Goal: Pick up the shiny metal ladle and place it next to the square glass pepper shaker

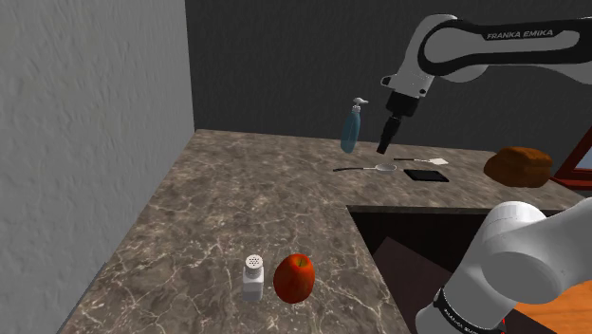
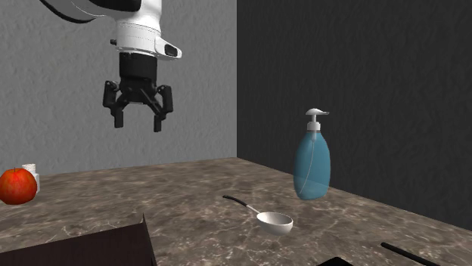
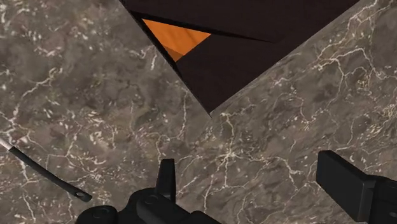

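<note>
Readable in the shoulder view's upper right, on the white arm [image 1: 520, 35]: "FRANKA EMIKA". Lying flat on the marble table [image 1: 237, 190], upper centre-right of that frame: ladle [image 1: 365, 169], long axis nearly horizontal, bowl to the right, handle pointing left. Hanging in the air well above the table, off to one side of the ladle, fingers spread apart and grasping nothing: gripper [image 1: 383, 147]. Well apart, at lower centre: pepper shaker [image 1: 252, 277], just beside a red apple [image 1: 294, 277].
</note>
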{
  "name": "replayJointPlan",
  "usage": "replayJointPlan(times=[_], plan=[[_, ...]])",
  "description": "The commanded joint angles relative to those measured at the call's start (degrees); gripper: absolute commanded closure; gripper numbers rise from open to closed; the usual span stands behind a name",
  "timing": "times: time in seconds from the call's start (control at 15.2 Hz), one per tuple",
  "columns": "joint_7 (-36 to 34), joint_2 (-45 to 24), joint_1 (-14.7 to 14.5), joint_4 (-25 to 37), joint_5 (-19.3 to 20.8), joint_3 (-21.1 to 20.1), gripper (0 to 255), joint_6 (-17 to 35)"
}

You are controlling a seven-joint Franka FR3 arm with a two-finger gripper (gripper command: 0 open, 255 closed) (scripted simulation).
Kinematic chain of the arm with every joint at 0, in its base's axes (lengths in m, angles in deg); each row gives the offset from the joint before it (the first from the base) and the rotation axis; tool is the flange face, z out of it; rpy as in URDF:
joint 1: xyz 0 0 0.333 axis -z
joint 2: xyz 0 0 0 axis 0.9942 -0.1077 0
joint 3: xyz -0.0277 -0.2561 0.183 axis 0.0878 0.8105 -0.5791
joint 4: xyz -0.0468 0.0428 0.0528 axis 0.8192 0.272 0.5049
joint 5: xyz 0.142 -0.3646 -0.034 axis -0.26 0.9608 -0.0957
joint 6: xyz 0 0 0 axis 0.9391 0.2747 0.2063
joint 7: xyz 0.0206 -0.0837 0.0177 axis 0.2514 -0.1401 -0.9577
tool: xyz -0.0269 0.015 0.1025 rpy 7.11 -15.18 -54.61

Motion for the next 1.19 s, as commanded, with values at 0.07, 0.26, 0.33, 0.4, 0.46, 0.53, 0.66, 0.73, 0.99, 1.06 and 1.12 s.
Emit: replayJointPlan(times=[0.07, 0.26, 0.33, 0.4, 0.46, 0.53, 0.66, 0.73, 0.99, 1.06, 1.12], plan=[[7.8, -4.6, -0.8, 1.5, 1.9, 4.5, 0, 2.1], [15.5, -9.7, -1.7, 3.4, 3.1, 9.0, 0, 4.3], [18.1, -11.6, -2.1, 4.2, 3.3, 10.5, 0, 5.1], [20.8, -13.5, -2.5, 5.1, 3.4, 12.0, 0, 5.8], [23.5, -15.6, -3.0, 6.0, 3.3, 13.5, 0, 6.5], [26.2, -17.8, -3.5, 7.1, 3.1, 14.9, 0, 7.3], [31.9, -22.5, -4.5, 9.5, 2.2, 17.8, 0, 8.7], [34.8, -25.0, -5.0, 10.8, 1.4, 19.2, 0, 9.4], [47.2, -36.2, -6.1, 16.9, -3.5, 23.7, 0, 11.5], [50.4, -39.3, -6.0, 18.6, -5.2, 24.4, 0, 11.9], [53.6, -42.4, -5.7, 20.4, -7.0, 24.9, 0, 12.1]])
